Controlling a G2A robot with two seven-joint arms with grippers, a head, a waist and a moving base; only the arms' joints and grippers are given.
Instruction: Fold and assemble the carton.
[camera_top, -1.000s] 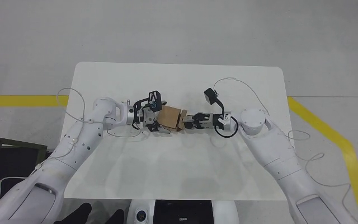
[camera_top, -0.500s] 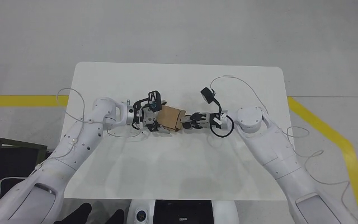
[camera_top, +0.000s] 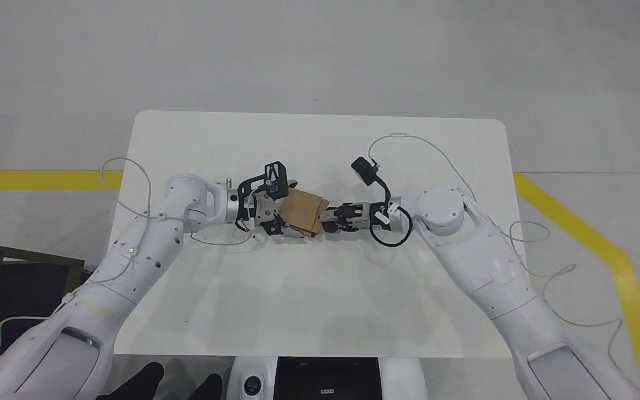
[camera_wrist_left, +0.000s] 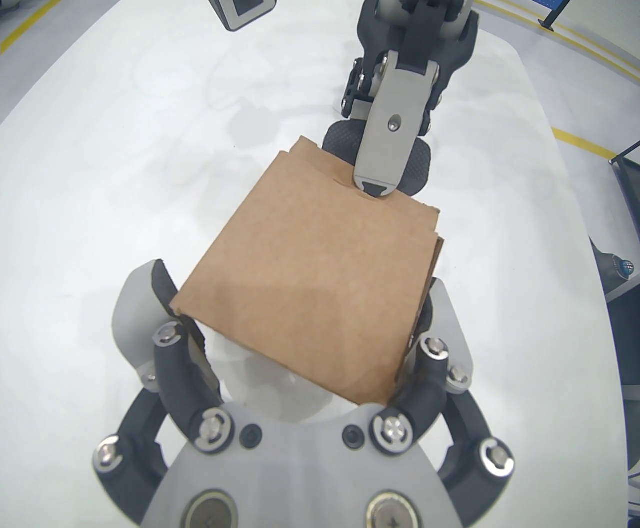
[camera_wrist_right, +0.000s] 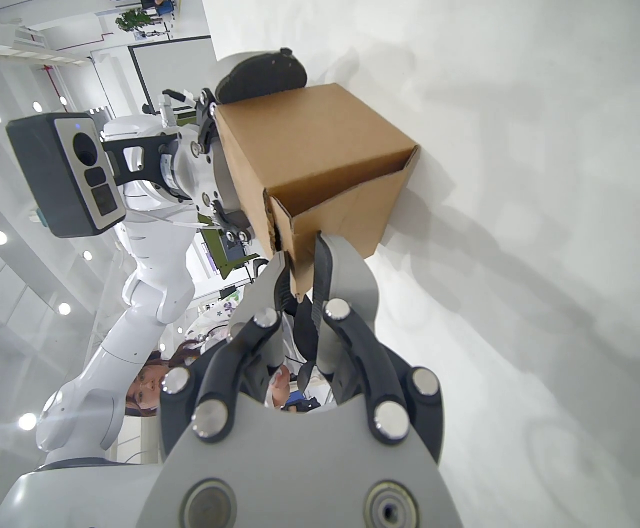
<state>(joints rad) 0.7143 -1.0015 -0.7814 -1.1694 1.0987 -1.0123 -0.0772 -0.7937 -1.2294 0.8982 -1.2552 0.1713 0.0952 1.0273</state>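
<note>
Above white table (camera_top: 200, 140), carton (camera_top: 303, 210), grey floor (camera_top: 300, 50)

The carton (camera_wrist_left: 310, 280) hides much of the left fingers (camera_wrist_left: 134, 312).

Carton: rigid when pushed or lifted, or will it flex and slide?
Probably flexes: the carton is thin open-ended cardboard, so walls may bow where the right gripper pinches an edge. Likely light: it looks empty. May slide in the right gripper unless the left gripper braces it.
</note>
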